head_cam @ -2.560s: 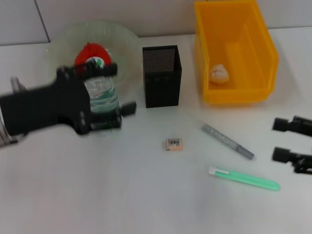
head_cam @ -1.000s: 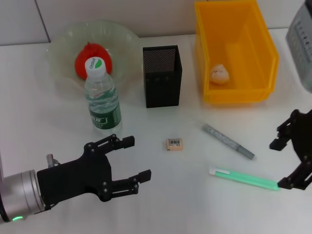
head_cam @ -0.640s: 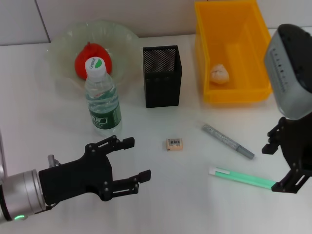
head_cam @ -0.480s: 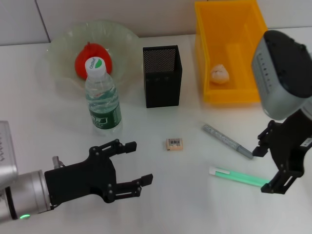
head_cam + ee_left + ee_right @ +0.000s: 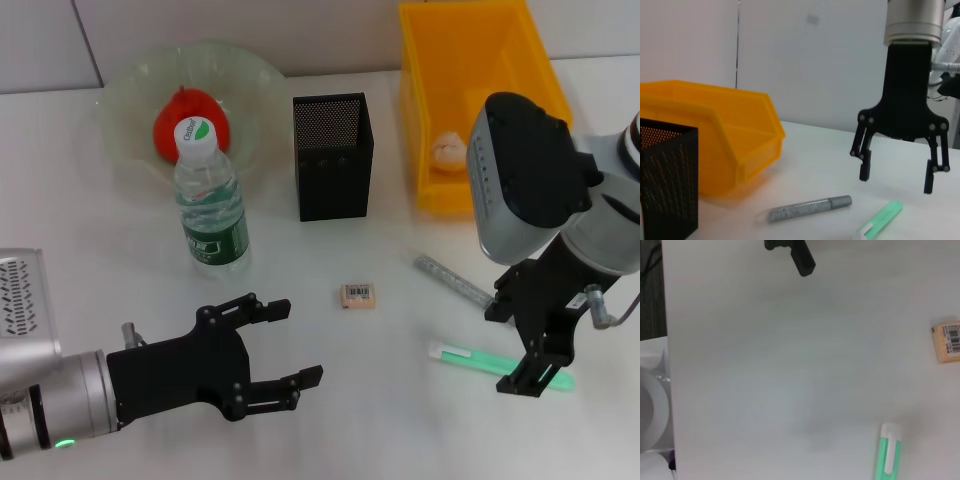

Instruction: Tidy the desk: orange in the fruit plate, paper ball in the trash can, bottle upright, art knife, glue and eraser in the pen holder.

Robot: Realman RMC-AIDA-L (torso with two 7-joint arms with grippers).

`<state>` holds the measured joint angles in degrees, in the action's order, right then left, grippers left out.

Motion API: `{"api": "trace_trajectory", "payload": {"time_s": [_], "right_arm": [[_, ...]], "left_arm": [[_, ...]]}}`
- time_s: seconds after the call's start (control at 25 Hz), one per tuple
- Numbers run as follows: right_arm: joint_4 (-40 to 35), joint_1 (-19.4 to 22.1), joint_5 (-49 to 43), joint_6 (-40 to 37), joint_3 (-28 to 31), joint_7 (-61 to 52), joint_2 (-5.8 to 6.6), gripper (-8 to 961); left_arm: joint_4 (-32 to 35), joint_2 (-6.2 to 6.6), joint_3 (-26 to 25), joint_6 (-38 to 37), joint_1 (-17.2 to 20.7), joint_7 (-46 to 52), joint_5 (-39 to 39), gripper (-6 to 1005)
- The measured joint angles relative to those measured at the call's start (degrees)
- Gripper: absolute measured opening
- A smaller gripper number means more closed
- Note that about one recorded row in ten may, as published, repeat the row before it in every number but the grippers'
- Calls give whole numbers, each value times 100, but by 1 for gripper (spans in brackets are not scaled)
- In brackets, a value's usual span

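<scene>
The right gripper [image 5: 515, 343] hangs over the desk [image 5: 400, 430], fingers [image 5: 864, 170] spread wide and holding nothing; the green art knife [image 5: 470, 358] lies flat beneath them, the grey glue stick [image 5: 450, 280] just beyond. The left gripper [image 5: 290, 345] hovers open and empty, the eraser [image 5: 357, 295] near its fingertips.

Right hand [image 5: 516, 342] hangs downward, fingers spread (left hand's fingers likewise spread).

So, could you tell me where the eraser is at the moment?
In the head view the eraser lies flat on the desk near the middle, in front of the black pen holder, between the upright bottle and the grey glue stick.
</scene>
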<state>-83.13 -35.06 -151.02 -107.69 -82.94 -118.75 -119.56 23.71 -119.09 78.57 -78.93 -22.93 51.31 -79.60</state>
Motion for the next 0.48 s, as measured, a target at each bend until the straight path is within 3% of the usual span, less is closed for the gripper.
{"api": "trace_trajectory", "payload": {"time_s": [0.4, 0.48], "right_arm": [[357, 14, 177, 672, -126, -186, 14, 810], [403, -11, 157, 809, -207, -321, 19, 628]], "left_arm": [[3, 16, -2, 12, -50, 9, 7, 842], [3, 21, -15, 13, -28, 0, 7, 842]]}}
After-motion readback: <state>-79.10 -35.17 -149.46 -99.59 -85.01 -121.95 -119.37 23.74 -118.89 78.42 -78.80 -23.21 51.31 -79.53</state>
